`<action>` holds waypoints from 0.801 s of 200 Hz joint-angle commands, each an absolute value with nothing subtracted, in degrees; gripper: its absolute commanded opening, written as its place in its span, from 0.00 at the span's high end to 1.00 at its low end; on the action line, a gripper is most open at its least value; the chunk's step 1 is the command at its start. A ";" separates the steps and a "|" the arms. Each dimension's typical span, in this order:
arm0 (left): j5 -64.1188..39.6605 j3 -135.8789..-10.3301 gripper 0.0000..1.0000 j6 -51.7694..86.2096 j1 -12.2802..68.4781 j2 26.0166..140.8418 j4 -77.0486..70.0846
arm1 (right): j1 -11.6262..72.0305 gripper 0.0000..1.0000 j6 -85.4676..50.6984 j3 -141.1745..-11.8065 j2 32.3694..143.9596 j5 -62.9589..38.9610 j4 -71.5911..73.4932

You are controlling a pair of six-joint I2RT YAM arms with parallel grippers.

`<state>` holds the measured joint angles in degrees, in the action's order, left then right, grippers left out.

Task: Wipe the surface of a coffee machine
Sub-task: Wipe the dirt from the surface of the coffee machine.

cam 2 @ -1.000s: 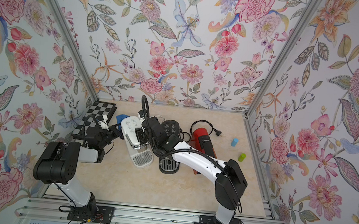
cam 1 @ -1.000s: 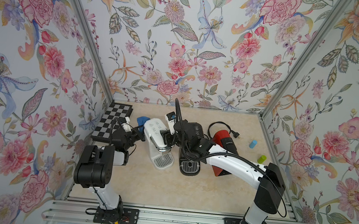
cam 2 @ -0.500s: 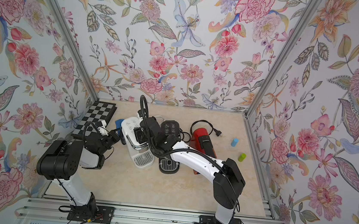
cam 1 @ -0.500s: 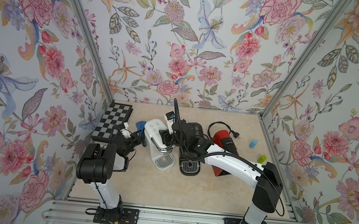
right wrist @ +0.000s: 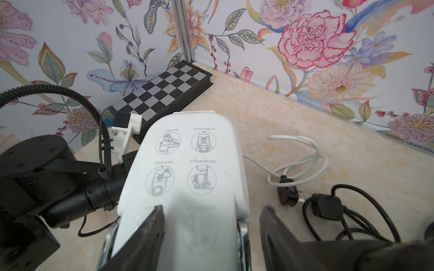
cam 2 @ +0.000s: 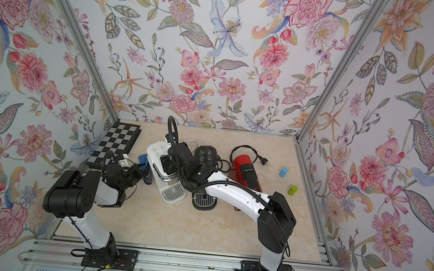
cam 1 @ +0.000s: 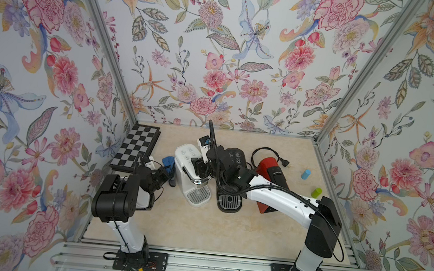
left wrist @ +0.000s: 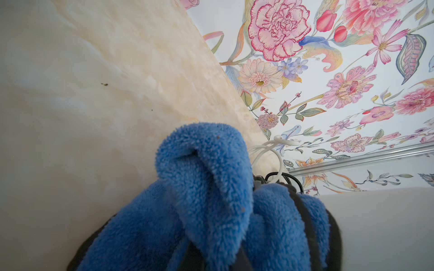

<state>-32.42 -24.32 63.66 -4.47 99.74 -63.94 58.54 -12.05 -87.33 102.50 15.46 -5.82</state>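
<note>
The white coffee machine (cam 1: 189, 171) stands mid-table, with pictograms on its top (right wrist: 187, 152). A fluffy blue cloth (left wrist: 206, 187) is bunched in my left gripper (cam 1: 161, 175), which is shut on it. The cloth (cam 1: 168, 164) is pressed against the machine's left side, whose white wall (left wrist: 375, 223) fills a corner of the left wrist view. My right gripper (right wrist: 211, 211) hovers over the machine's top with its jaws open. One of its fingers (right wrist: 150, 230) lies over the top; the other is off the right side.
A black coffee machine (cam 1: 232, 159) and a red one (cam 1: 272, 171) stand just right of the white one. A chessboard (cam 1: 136, 147) lies at the back left. A blue cylinder (cam 1: 305, 174) and a green one (cam 1: 316, 192) sit at the right. Cords (right wrist: 305, 159) trail behind the machines.
My left gripper has slid the blue cloth along the white machine's left side toward the front of the table. The right arm has stayed nearly still.
</note>
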 commanded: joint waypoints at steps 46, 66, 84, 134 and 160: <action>-39.69 -39.36 1.00 68.96 -4.31 85.39 -56.95 | 58.76 0.33 -11.67 -84.51 103.68 16.00 -14.52; -40.65 -40.44 1.00 70.96 -4.14 83.62 -57.52 | 58.70 0.33 -11.69 -84.39 103.34 16.00 -14.58; -40.87 -40.62 1.00 71.20 -3.74 82.41 -56.65 | 58.73 0.33 -11.68 -84.41 103.18 16.08 -14.54; -40.82 -42.11 1.00 66.64 -0.97 84.47 -53.27 | 58.69 0.33 -11.97 -82.91 102.75 16.61 -14.49; -41.82 -43.53 1.00 66.74 -0.12 88.58 -55.68 | 58.71 0.33 -12.30 -81.92 102.11 17.22 -14.46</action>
<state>-39.68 -41.52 67.96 -1.26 85.43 -54.92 58.54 -12.71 -85.45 101.32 15.84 -4.99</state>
